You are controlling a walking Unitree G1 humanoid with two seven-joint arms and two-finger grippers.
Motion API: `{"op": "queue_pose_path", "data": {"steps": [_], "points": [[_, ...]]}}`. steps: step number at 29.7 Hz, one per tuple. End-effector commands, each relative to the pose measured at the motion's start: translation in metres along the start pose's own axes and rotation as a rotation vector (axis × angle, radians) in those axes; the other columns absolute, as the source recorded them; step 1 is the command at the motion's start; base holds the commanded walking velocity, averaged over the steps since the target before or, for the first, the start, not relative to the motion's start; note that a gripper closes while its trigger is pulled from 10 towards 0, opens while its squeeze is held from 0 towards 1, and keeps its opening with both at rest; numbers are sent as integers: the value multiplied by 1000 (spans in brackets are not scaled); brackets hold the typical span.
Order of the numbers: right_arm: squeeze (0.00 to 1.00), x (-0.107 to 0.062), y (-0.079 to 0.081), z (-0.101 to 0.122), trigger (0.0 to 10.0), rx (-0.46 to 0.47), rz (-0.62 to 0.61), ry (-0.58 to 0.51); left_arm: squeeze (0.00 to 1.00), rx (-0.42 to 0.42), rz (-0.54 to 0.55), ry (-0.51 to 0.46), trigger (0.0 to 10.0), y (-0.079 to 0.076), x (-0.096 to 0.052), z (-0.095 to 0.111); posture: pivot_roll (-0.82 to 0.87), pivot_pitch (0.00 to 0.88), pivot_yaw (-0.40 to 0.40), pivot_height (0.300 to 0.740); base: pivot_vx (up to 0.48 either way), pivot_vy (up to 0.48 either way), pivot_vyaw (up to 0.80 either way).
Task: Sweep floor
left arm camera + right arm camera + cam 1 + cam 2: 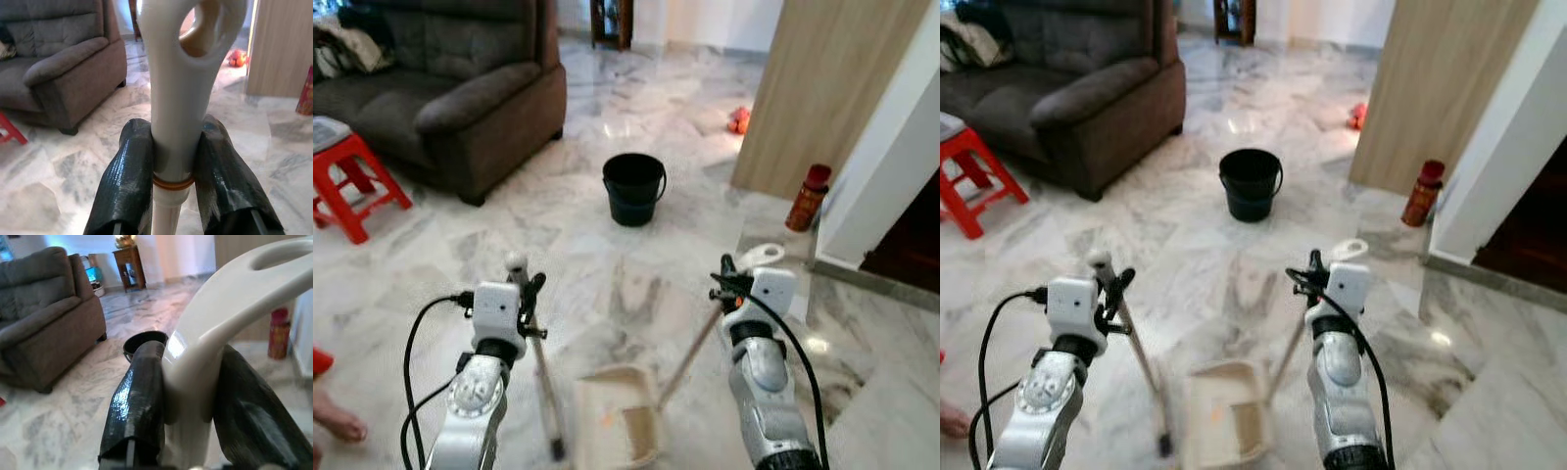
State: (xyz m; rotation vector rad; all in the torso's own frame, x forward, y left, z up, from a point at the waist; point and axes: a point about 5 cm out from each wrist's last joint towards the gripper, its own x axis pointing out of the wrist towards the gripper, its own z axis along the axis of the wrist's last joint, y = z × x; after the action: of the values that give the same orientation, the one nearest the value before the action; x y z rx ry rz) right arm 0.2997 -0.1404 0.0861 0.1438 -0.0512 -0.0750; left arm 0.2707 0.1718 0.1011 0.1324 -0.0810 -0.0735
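**Broom L, dustpan R — both in hand, pan on the floor**

Across the marble floor (607, 284), biggest thing in sight is the grey sofa (460, 98) off to the robot's left, w/ a red stool (352, 181) beside it. Straight ahead, well apart from the robot, sits a black bucket (633, 188); a red bottle (808, 198) stands by the wooden panel on the right.

Closer in: the dustpan (622, 421) lies flat on the floor between the two arms, mouth facing the broom side. Its long handle runs up to the right gripper (734, 279), fingers (139, 401) clamped round the white grip just below the hanging loop. Left gripper (527, 299) has the broom (543, 382) — fingers (127, 186) closed tight on the handle top, at the orange ring. Broom head end is blurred, low by the pan's left edge.

A person's bare foot (337, 423) shows at far left.

To do this well, prob.: keep the pan lip pressed flat to the floor w/ the right arm, draw the broom in short strokes toward the mouth, and don't let the handles cross. Small orange speck seems to lie in the pan; can't tell what.
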Motion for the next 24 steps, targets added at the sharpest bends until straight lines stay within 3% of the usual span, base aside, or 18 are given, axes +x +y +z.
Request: {"op": "queue_pose_path", "data": {"steps": [1,13,20,24], "points": [[0,3,-7,8,10000,-20,-19,-40,0,-14,-7,-41,10000,-3,3,8,120,6,40,740,319,0,0],[0,5,-5,9,10000,-22,-13,-48,0,-8,-5,-44,10000,0,6,10,128,10,45,740,316,0,0],[0,6,-4,9,10000,-23,-7,-49,0,-8,-6,-45,10000,1,6,10,130,17,48,740,317,0,581],[0,5,-4,9,10000,-15,-8,-45,0,-8,-5,-45,10000,1,6,10,130,22,47,740,319,0,0]]}}
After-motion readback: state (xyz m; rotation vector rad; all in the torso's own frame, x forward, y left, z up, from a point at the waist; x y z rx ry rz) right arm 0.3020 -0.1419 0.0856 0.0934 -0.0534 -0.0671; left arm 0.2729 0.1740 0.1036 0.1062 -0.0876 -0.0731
